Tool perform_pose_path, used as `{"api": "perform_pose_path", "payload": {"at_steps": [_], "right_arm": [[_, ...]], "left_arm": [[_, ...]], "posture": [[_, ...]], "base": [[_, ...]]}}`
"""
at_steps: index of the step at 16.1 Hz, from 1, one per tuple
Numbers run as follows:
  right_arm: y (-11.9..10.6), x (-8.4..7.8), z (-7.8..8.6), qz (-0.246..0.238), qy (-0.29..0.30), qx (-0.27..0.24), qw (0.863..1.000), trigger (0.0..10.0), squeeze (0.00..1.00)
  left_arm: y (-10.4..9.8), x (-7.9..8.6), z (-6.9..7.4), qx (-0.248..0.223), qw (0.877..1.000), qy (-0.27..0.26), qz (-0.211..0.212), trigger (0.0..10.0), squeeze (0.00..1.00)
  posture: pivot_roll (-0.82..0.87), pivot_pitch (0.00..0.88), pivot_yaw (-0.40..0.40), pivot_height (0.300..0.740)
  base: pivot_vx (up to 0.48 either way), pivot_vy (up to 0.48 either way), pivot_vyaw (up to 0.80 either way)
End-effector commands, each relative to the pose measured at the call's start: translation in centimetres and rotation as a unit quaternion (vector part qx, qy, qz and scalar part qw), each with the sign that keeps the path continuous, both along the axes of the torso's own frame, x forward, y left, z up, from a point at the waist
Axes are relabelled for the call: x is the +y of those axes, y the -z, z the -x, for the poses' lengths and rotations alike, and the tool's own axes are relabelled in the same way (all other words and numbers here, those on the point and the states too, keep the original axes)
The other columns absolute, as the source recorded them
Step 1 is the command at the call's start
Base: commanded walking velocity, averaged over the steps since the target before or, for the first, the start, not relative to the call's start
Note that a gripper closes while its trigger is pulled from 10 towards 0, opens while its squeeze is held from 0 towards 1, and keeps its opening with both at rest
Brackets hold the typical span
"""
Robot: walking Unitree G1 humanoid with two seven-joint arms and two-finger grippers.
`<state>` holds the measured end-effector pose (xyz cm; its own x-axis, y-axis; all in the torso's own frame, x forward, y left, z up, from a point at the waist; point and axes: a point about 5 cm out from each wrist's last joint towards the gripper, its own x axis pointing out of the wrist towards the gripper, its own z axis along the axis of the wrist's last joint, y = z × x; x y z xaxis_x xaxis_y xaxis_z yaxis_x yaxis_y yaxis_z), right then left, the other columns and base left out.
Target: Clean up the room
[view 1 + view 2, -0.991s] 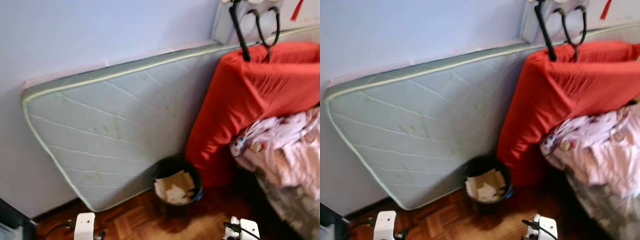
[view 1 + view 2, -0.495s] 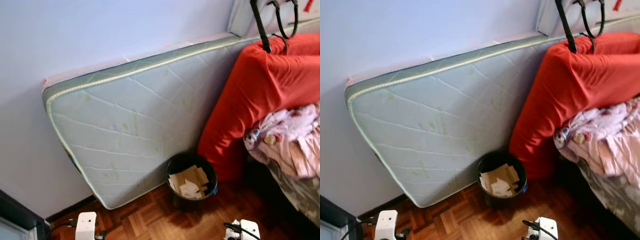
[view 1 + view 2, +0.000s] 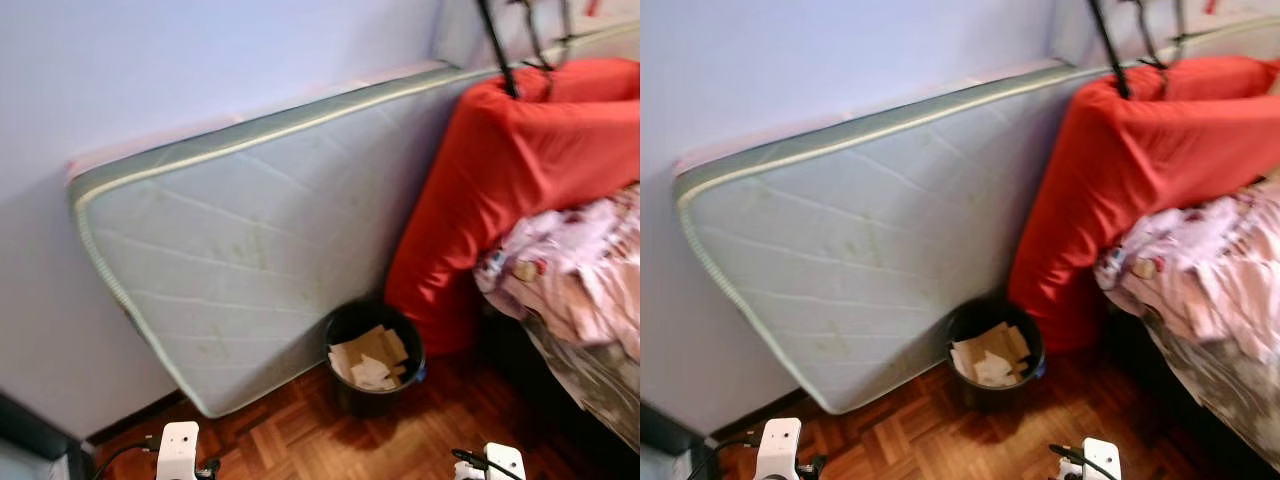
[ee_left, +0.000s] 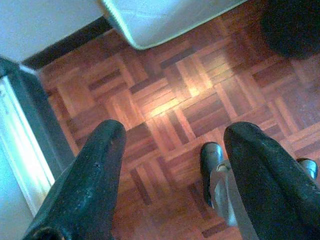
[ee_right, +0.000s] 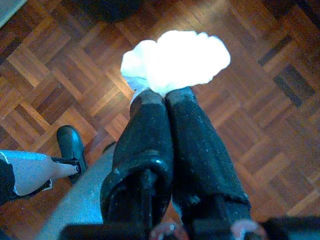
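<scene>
Two black fingers of the right gripper (image 5: 167, 97) pinch a crumpled white tissue (image 5: 175, 61) above the parquet floor (image 5: 260, 115), near the black bin (image 3: 375, 357) of paper scraps standing against the leaning mattress (image 3: 250, 240), while the left gripper (image 4: 172, 145) hangs released.
</scene>
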<state>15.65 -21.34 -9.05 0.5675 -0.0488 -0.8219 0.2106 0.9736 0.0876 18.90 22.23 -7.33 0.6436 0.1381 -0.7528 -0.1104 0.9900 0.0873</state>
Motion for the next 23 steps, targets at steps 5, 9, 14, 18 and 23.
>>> {"api": "perform_pose_path", "payload": {"at_steps": [5, 9, 14, 18, 23], "right_arm": [[-0.05, 0.22, -0.19, -0.010, 0.009, -0.007, 1.000, 10.0, 0.00], [-0.10, 0.23, -0.28, -0.006, -0.001, -0.009, 1.000, 10.0, 0.00], [-0.11, 0.21, -0.28, -0.008, 0.002, -0.010, 1.000, 10.0, 0.00], [-0.12, 0.19, -0.29, -0.003, -0.012, -0.009, 1.000, 10.0, 0.00], [-0.12, 0.23, -0.27, 0.002, -0.030, -0.006, 1.000, 10.0, 0.00]], "left_arm": [[0.02, 0.29, 0.06, 0.009, 1.000, 0.004, -0.005, 10.0, 0.00], [0.00, 0.34, 0.04, 0.010, 1.000, 0.004, -0.008, 10.0, 0.00], [0.00, 0.32, 0.04, 0.009, 1.000, 0.004, -0.008, 10.0, 0.00], [0.02, 0.25, 0.06, 0.009, 1.000, 0.003, -0.007, 10.0, 0.00], [0.07, 0.23, 0.15, 0.010, 1.000, 0.006, -0.008, 10.0, 0.00]], "posture": [[0.04, 0.000, 0.017, 0.713], [0.04, 0.000, 0.019, 0.713], [0.04, 0.000, 0.019, 0.713], [0.03, 0.000, 0.015, 0.713], [0.03, 0.000, 0.015, 0.713]], "base": [[0.244, 0.000, 0.00], [0.271, 0.000, 0.00], [0.285, 0.000, 0.32], [0.283, 0.000, 0.00], [0.286, 0.000, 0.00]]}}
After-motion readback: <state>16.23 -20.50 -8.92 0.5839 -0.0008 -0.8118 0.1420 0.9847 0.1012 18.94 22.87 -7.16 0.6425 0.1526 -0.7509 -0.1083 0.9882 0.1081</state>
